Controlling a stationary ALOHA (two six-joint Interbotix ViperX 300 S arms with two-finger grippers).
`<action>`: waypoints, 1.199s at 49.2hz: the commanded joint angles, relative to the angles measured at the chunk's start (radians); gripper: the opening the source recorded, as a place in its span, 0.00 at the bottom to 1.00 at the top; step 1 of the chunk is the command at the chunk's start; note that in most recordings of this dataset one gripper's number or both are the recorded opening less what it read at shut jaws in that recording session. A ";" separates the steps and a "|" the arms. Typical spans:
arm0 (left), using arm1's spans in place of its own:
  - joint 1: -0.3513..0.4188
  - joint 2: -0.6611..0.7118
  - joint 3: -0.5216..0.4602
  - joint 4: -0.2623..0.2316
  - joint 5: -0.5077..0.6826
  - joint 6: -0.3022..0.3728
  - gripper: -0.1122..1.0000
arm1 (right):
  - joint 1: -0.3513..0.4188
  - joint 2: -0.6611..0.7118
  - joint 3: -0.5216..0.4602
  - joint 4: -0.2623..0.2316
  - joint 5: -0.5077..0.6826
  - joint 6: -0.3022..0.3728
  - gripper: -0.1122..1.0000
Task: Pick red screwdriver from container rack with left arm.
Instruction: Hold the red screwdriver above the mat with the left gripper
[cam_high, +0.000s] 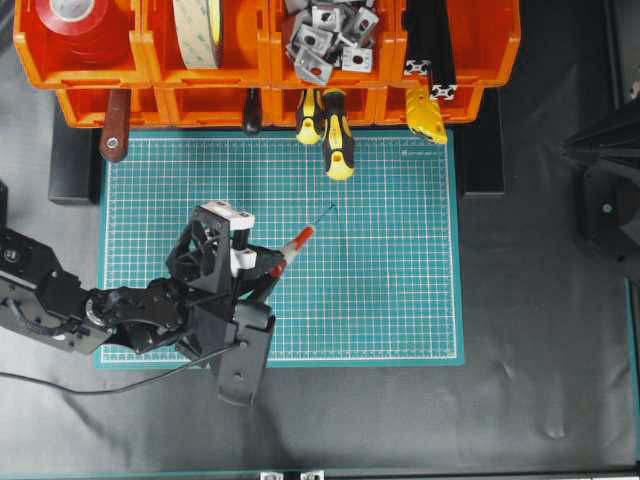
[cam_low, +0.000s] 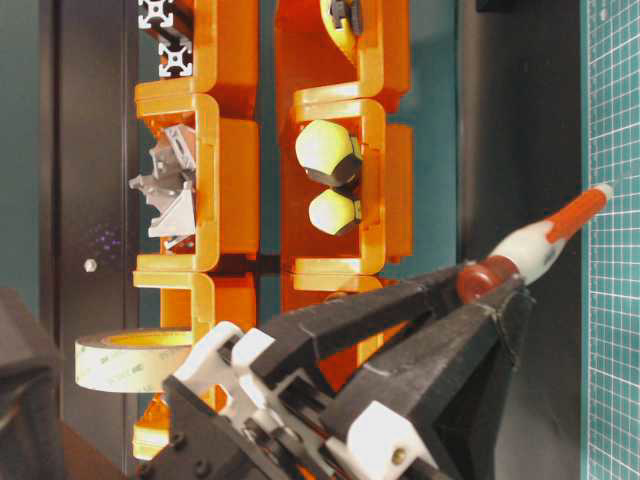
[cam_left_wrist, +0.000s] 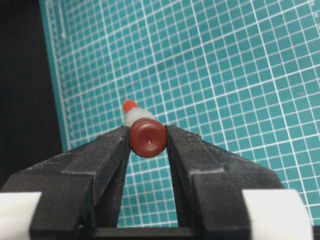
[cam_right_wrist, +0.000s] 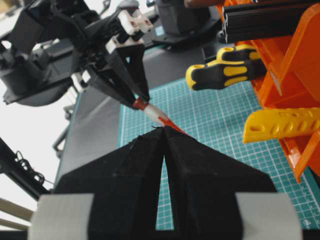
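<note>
Green grid mat (cam_high: 400, 260) lies on dark tabletop (cam_high: 540, 330). Above it: two yellow-black screwdrivers (cam_high: 330, 130) w/ handles jutting over mat's top edge, yellow tool (cam_high: 427, 113) to their right, brown handle w/ hole (cam_high: 114, 126) at far left. Red tape roll (cam_high: 75, 22), pale tape roll (cam_high: 198, 30), metal brackets (cam_high: 328, 35), black extrusions (cam_high: 430, 50) sit higher up.
</note>
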 joint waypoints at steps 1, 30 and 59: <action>0.011 -0.028 -0.009 0.003 -0.002 -0.018 0.33 | -0.002 0.009 -0.031 0.002 0.006 -0.002 0.10; 0.008 -0.110 0.080 0.002 -0.153 -0.288 0.86 | -0.002 0.009 -0.021 0.002 0.038 -0.002 0.10; -0.058 -0.749 0.281 0.002 -0.153 -0.365 0.84 | -0.002 0.006 -0.008 -0.034 -0.107 -0.017 0.10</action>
